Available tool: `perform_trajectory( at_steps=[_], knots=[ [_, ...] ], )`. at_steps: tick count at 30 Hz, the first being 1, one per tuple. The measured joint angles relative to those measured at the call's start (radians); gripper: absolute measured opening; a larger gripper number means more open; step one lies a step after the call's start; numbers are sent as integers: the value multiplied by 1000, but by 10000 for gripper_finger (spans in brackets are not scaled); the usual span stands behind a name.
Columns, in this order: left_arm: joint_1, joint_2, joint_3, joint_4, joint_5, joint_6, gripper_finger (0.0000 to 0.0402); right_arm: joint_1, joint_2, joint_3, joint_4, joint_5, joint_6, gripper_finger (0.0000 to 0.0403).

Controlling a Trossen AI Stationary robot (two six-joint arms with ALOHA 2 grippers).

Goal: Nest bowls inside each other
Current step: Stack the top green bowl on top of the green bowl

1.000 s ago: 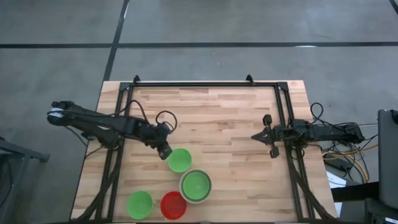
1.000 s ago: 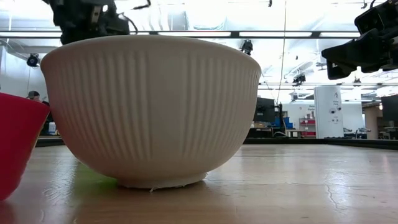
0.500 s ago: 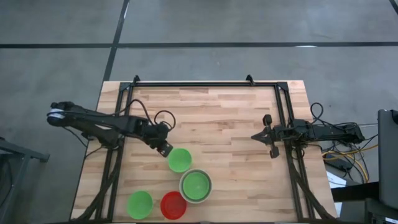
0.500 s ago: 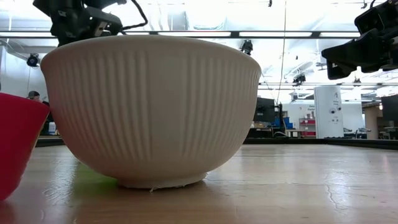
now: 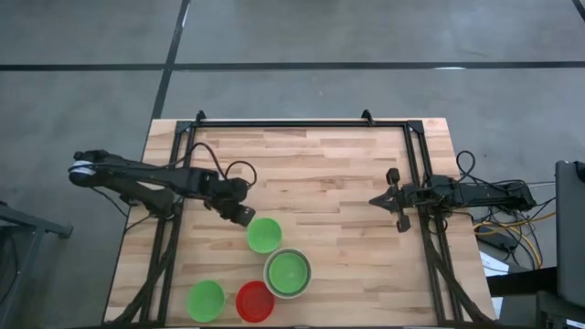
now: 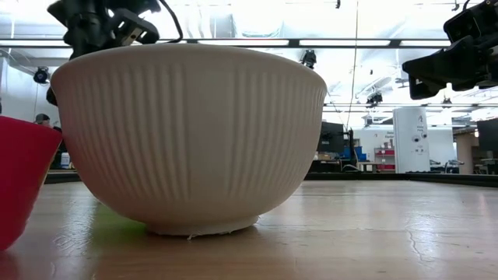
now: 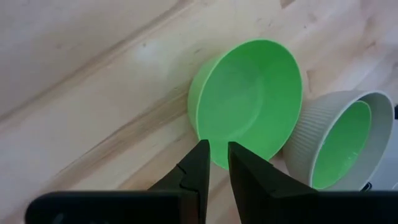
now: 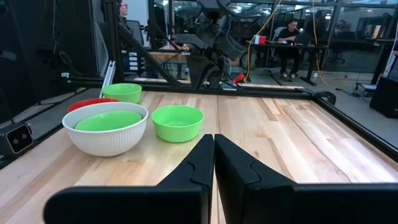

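A lone green bowl [image 5: 263, 235] stands upright on the table near its middle-left. My left gripper [image 5: 239, 215] hovers over that bowl's rim on the table's left side [image 7: 202, 138], pointing steeply down, its fingers a narrow gap apart and touching nothing. Nearer the front edge, a ribbed white bowl [image 5: 288, 272] holds a second green bowl [image 7: 339, 146] nested inside. A red bowl [image 5: 255, 301] and a third green bowl [image 5: 206, 300] stand at the front. My right gripper [image 5: 388, 199] waits shut and level at the table's right side.
A black metal frame [image 5: 302, 123] runs along the table's far side and down both sides. Bare wood lies across the table's middle and far half. Cables [image 5: 512, 224] hang off the right edge. People sit at desks beyond the table [image 8: 292, 34].
My left gripper has rolled about its own axis while staying over the lone green bowl's left rim. The bowls have not moved.
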Motion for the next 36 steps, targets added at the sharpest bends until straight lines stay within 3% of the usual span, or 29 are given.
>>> perform_trajectory(
  at_steps=[11, 36],
  knots=[
    [16, 12, -1, 42, -14, 28, 124, 0, 0, 0, 0, 0, 0, 9],
    [32, 173, -79, 220, 87, 5, 175, 0, 0, 0, 0, 0, 0, 9]
  ],
)
